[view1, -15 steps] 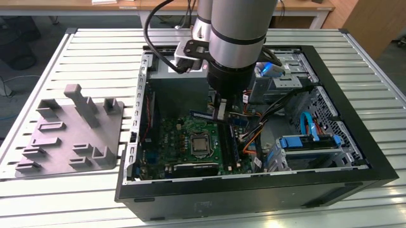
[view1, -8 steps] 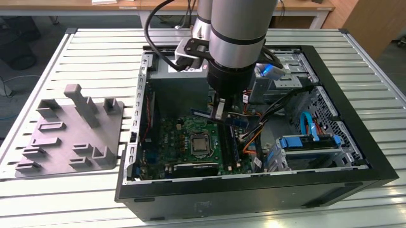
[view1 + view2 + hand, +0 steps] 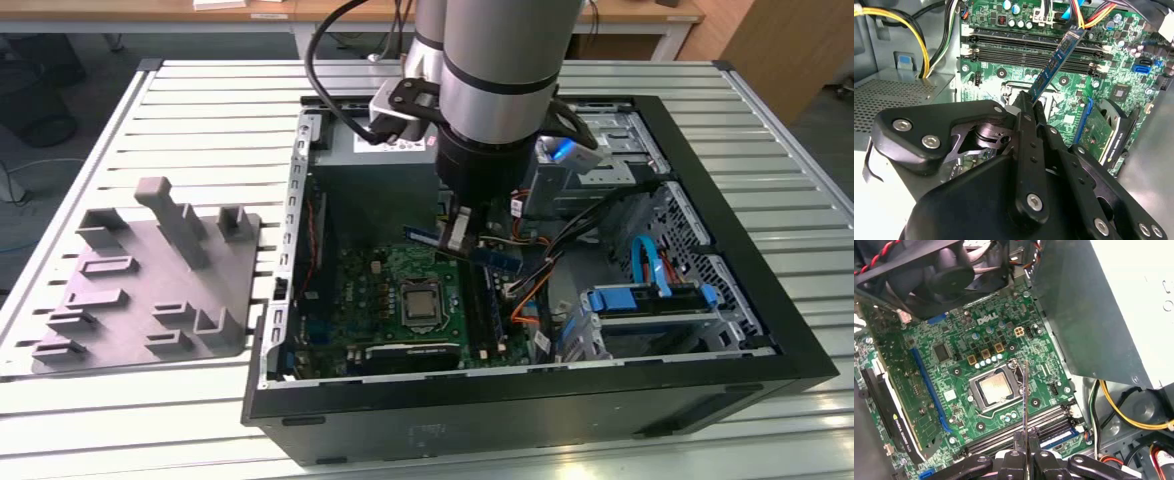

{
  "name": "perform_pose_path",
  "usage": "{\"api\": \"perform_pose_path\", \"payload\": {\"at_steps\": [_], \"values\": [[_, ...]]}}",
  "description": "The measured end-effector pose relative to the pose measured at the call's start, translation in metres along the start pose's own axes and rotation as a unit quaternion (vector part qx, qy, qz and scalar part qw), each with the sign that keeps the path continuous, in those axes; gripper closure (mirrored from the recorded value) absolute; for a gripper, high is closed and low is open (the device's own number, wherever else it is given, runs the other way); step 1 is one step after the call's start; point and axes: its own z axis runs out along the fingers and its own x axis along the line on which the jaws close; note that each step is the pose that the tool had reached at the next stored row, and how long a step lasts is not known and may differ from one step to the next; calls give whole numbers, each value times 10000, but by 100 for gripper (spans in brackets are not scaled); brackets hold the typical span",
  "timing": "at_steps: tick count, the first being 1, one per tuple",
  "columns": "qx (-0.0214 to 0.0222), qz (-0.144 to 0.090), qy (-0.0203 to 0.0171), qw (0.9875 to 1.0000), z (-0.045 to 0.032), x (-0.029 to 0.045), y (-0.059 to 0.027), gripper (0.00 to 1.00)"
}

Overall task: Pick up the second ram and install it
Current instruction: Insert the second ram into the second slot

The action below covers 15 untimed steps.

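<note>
Hanging clear of the green motherboard [image 3: 387, 300], the second ram [image 3: 467, 248] sits clamped in the gripper [image 3: 458, 232], whose fingers are closed flat against its two faces. In the exterior view the stick runs roughly level, with its blue-labelled side showing, just above the board and near the processor socket [image 3: 420, 302]. In the second wrist view the second ram [image 3: 1056, 62] reaches out from the fingertips [image 3: 1026, 107] towards the row of long black memory slots [image 3: 1024, 46]; whether its edge touches one cannot be told. In the first wrist view it shows edge-on as a thin line. All of this lies inside the open black computer case [image 3: 534, 415], among loose cables [image 3: 587, 215]. On the slatted worktop [image 3: 200, 100], at the exterior view's left and just beside the case, stands a grey moulded block [image 3: 147, 290].
</note>
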Motion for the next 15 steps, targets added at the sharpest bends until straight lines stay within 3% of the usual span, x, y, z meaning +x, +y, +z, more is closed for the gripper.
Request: {"api": "perform_pose_path", "payload": {"at_steps": [7,15], "values": [[11,331,-7,9995,2,0,0,86],[22,678,-13,9977,3,0,0,86]]}}
